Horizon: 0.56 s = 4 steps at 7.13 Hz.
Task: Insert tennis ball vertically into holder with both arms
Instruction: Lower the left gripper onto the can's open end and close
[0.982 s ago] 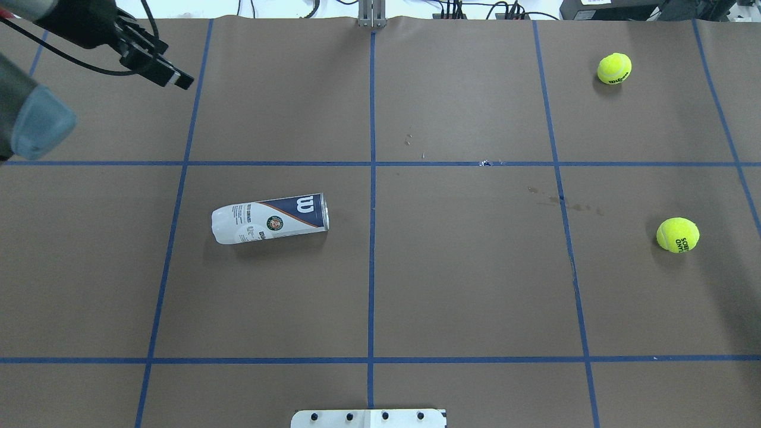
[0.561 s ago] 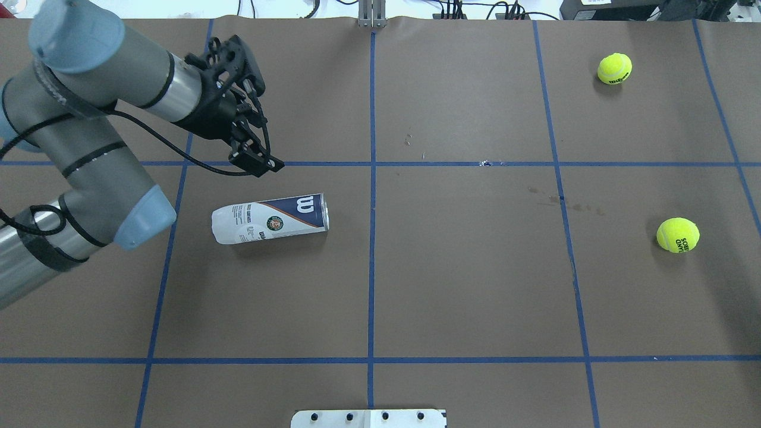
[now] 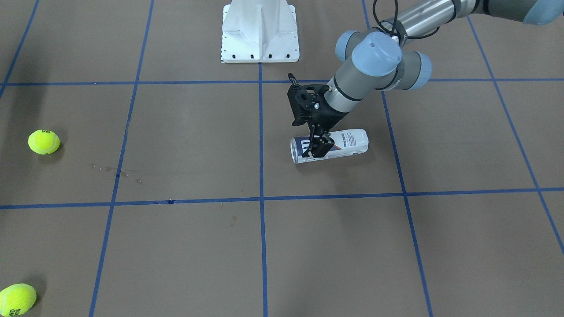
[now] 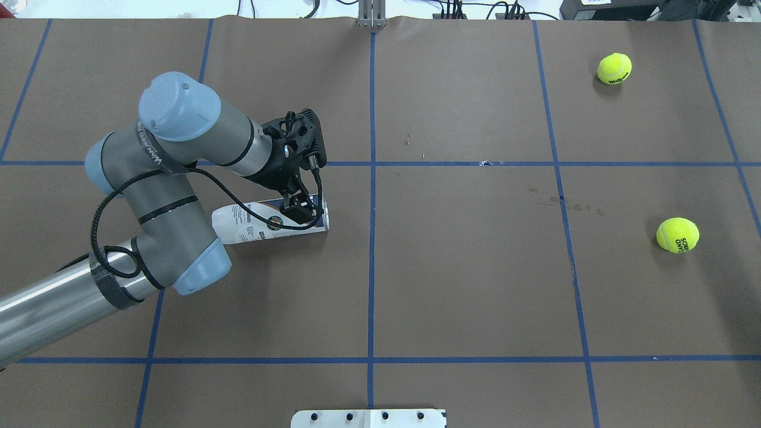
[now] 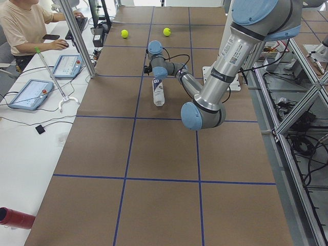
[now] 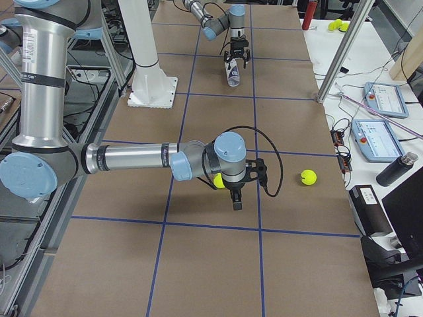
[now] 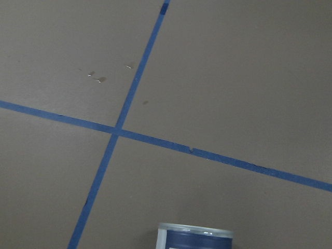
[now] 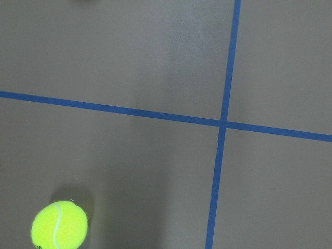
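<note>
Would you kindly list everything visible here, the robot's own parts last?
holder: one, clear with white-navy label, lying sideways, robot's left half.
tennis balls: two, yellow-green, on the robot's right side.
table: one, brown with blue tape grid.
pedestal base: one, white, at the robot's edge.
person: one, seated at a side desk.
left arm: one, silver-grey, reaching the holder.
left gripper: one, black, over the holder's navy end.
right arm: one, silver-grey, over the table.
right gripper: one, black, near a tennis ball.

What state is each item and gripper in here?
Holder: lying on its side.
Left gripper: open, hovering above the holder near its rim.
Right gripper: open.
Far ball: loose, ungripped.
Near ball: loose, ungripped.
</note>
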Tool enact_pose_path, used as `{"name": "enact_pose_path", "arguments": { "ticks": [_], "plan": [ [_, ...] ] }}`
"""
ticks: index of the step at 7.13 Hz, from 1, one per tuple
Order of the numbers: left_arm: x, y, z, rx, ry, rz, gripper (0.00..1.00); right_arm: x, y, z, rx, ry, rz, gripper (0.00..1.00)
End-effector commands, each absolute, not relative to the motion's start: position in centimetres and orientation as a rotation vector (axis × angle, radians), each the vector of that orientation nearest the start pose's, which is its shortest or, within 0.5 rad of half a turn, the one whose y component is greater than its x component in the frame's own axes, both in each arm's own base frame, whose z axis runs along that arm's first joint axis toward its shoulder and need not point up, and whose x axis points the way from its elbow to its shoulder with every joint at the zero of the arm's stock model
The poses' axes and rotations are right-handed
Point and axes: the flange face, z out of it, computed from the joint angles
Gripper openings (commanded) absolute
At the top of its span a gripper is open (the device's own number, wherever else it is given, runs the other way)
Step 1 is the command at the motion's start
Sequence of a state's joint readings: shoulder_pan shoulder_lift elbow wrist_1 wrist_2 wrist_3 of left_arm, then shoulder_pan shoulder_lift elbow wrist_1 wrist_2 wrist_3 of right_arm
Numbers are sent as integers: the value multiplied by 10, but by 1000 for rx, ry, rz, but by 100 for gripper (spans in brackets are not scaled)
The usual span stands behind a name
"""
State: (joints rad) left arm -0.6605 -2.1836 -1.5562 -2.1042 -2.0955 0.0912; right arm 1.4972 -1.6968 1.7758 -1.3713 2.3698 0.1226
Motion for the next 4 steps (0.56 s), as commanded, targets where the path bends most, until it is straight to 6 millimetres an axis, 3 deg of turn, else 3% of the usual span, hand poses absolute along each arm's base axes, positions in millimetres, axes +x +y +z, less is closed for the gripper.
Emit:
{"name": "enact_pose_path", "arguments": {
  "ticks": [1, 4],
  "plan": [
    [519, -487, 246, 868, 926, 1203, 100, 28, -455, 594, 179, -824, -65, 100],
    [527, -491, 257, 871, 899, 1252, 100, 28, -455, 596, 175, -824, -63, 100]
  ]
}}
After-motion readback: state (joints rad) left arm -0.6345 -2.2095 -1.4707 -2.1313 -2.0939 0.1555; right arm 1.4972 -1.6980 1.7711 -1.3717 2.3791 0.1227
